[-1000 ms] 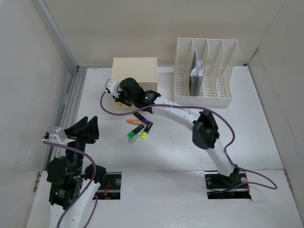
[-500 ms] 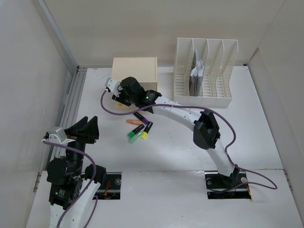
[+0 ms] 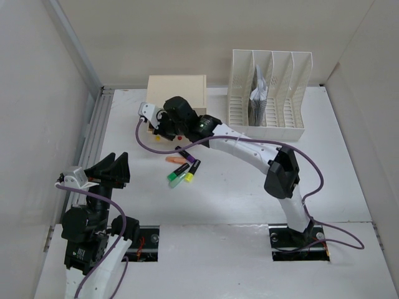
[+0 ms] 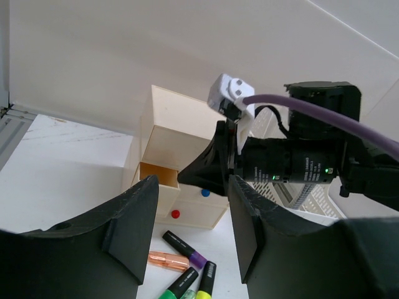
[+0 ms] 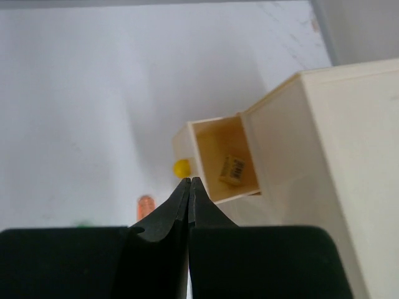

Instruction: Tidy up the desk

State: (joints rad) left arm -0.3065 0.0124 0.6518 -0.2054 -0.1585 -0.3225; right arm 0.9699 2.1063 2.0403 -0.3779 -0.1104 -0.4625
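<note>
The white desk holds a beige drawer box at the back. Its top left drawer stands open, with a yellow knob and a small yellow barcoded item inside. My right gripper is shut and empty, its tip right at the drawer front by the knob; it also shows in the top view. Several markers lie in front of the box: orange, purple, green and yellow. My left gripper is open and empty, raised near the desk's left front.
A white slotted file rack with papers stands at the back right. A grey rail runs along the left edge. White walls surround the desk. The box's lower drawers have red and blue knobs.
My right wrist has moved back toward the drawer box and the elbow has swung right. The drawer's yellow knob has not moved. The left arm has not moved.
</note>
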